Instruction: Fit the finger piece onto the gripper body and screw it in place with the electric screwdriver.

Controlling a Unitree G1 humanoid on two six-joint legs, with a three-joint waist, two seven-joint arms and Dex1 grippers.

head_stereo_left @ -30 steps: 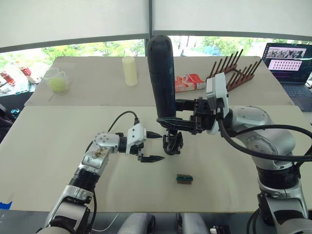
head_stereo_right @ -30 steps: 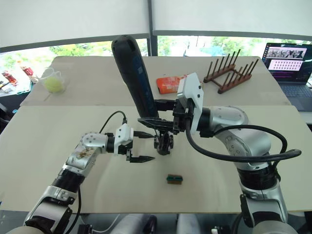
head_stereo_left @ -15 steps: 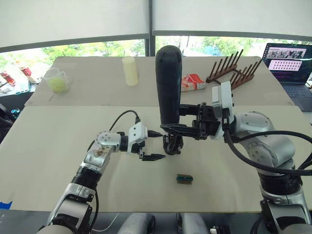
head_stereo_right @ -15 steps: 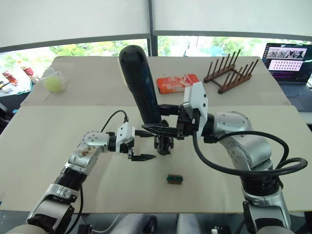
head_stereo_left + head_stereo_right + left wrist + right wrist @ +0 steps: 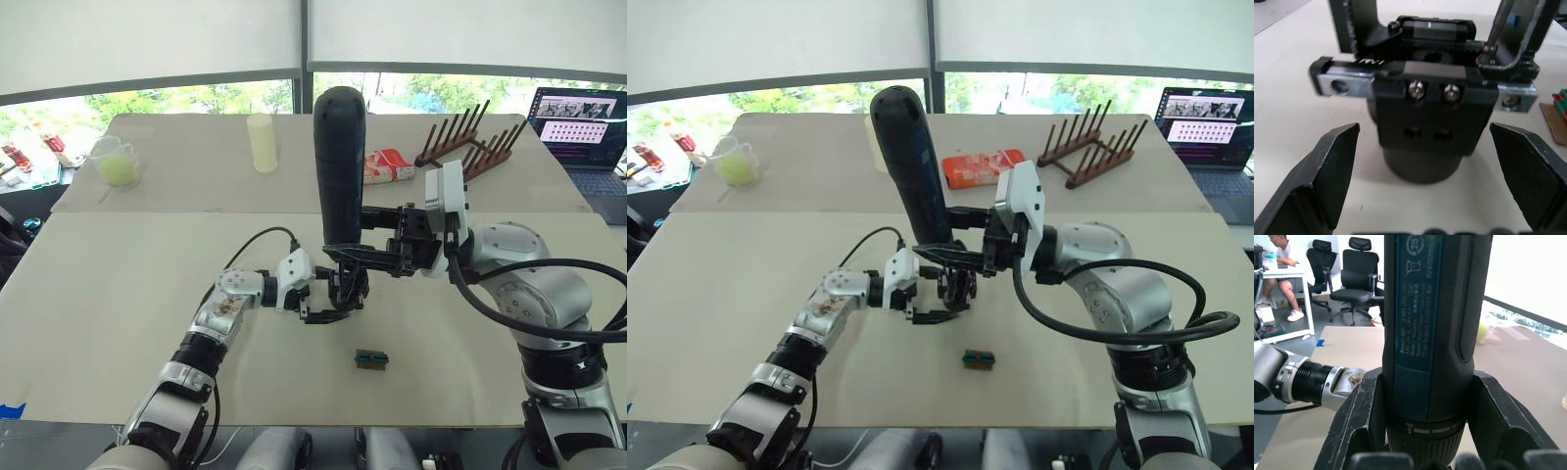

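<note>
- I judge this the screwing step: my right hand (image 5: 355,257) is clamped on the electric screwdriver (image 5: 339,166), held upright with its bit at the gripper body (image 5: 348,288) mid-desk.
- In the left wrist view the bit meets a screw on the body's top rail.
- My left hand (image 5: 323,302) is spread, its fingers (image 5: 1327,171) either side of the body without touching.
- Next, I'd pinch the body steady, keeping the bit square.
- I cannot pick out the finger piece.
- The desk (image 5: 118,294) is pale beige; a small green-and-brown block (image 5: 370,359) lies nearer me, and a laptop (image 5: 578,127) and a wooden rack (image 5: 470,147) sit at the far right below the windows.
</note>
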